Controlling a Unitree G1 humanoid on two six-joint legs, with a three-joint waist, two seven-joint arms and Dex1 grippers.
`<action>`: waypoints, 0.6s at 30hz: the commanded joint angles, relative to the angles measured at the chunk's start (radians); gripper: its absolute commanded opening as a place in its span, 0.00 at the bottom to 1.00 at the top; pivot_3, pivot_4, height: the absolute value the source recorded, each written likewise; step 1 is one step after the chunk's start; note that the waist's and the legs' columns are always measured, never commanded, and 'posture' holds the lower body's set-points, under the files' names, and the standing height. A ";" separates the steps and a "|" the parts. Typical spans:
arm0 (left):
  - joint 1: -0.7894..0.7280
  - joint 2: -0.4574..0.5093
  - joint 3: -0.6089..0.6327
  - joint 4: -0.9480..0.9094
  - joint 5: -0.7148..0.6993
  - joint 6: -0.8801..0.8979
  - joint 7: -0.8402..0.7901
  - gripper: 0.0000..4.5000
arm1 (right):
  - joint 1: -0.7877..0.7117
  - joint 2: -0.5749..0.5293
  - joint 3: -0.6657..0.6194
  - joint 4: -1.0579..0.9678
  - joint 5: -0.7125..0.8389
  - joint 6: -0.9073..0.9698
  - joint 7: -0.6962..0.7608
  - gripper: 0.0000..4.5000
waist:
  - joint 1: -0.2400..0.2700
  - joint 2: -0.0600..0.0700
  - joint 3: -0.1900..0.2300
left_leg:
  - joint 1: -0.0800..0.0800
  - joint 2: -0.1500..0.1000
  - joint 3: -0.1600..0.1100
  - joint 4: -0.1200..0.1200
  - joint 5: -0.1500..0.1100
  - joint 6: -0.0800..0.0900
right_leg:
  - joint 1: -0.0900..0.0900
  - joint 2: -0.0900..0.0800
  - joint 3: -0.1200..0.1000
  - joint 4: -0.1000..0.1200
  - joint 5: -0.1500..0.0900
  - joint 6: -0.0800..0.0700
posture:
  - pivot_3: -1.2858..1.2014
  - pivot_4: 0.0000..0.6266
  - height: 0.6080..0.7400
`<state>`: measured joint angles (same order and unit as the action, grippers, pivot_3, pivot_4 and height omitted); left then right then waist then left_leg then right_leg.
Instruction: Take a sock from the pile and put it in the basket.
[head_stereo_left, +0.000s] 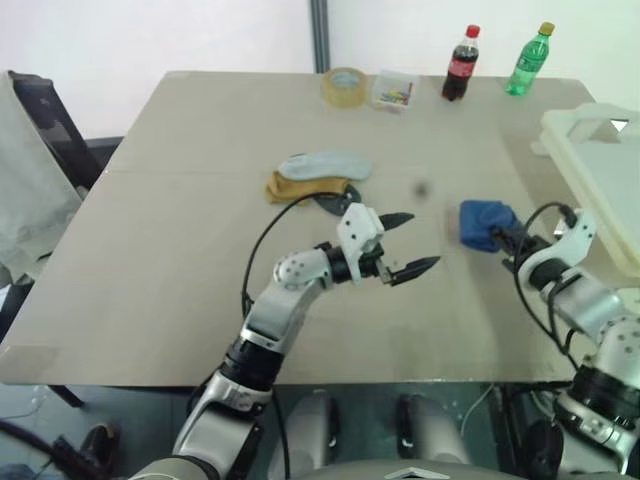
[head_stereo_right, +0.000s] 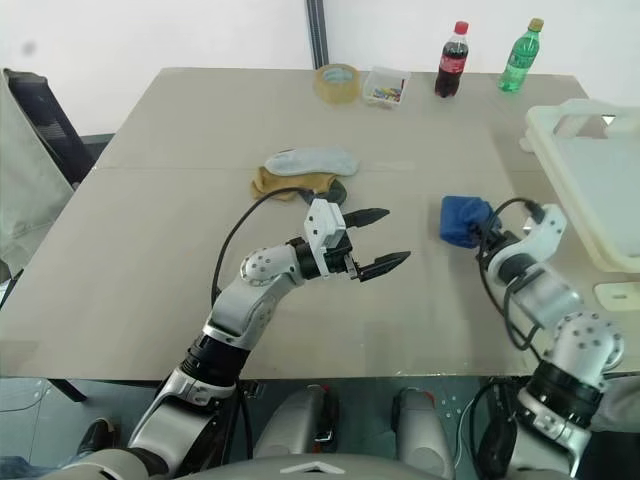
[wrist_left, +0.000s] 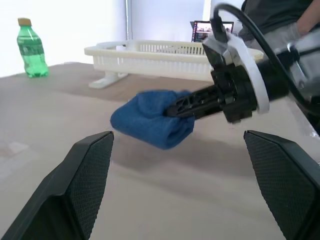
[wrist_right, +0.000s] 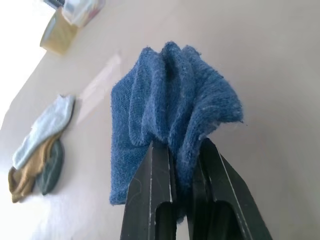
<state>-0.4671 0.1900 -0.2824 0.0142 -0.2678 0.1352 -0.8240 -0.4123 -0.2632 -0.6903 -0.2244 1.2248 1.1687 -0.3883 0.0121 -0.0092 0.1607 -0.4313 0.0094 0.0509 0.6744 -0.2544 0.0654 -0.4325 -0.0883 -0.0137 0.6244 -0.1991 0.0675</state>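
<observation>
Carrying a blue sock (head_stereo_left: 484, 222) toward the basket (head_stereo_left: 600, 170), the pick done, the drop left.
The right gripper (wrist_right: 180, 150) pinches the sock's bunched edge above the table (head_stereo_left: 180, 240); the basket sits just beyond it to its right, the pile (head_stereo_left: 318, 176) well off to its left. The left gripper (head_stereo_left: 400, 243) hangs spread, empty.
</observation>
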 joint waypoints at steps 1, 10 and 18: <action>-0.009 -0.008 0.004 -0.013 -0.015 -0.032 -0.032 1.00 | -0.065 -0.111 -0.040 0.001 0.212 0.014 -0.129 0.02 | 0.000 0.000 0.000 | 0.000 0.000 0.000 0.000 0.000 0.000 | 0.000 0.000 0.000 0.000 0.000 0.000 | 0.52 0.24 1.00; -0.064 -0.061 0.012 0.022 -0.036 -0.034 -0.055 1.00 | -0.228 -0.416 -0.110 0.274 0.304 -0.198 -0.337 0.02 | 0.000 0.001 0.001 | 0.000 -0.002 0.001 0.002 0.000 0.001 | 0.001 0.002 0.001 0.000 0.000 0.002 | 0.52 0.24 1.00; -0.166 -0.139 0.049 0.083 -0.052 -0.045 -0.034 1.00 | -0.331 -0.472 -0.100 0.556 0.087 -0.396 -0.250 0.02 | -0.003 0.001 0.001 | 0.000 -0.002 0.002 0.006 -0.001 0.002 | 0.002 0.003 0.003 0.000 0.001 0.002 | 0.52 0.24 1.00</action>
<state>-0.6122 0.0663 -0.2437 0.1020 -0.3084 0.1109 -0.8644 -0.7026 -0.7148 -0.7724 0.2992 1.3508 0.8310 -0.6744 0.0094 -0.0082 0.1613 -0.4315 0.0072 0.0536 0.6803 -0.2550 0.0676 -0.4308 -0.0854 -0.0105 0.6249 -0.1983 0.0697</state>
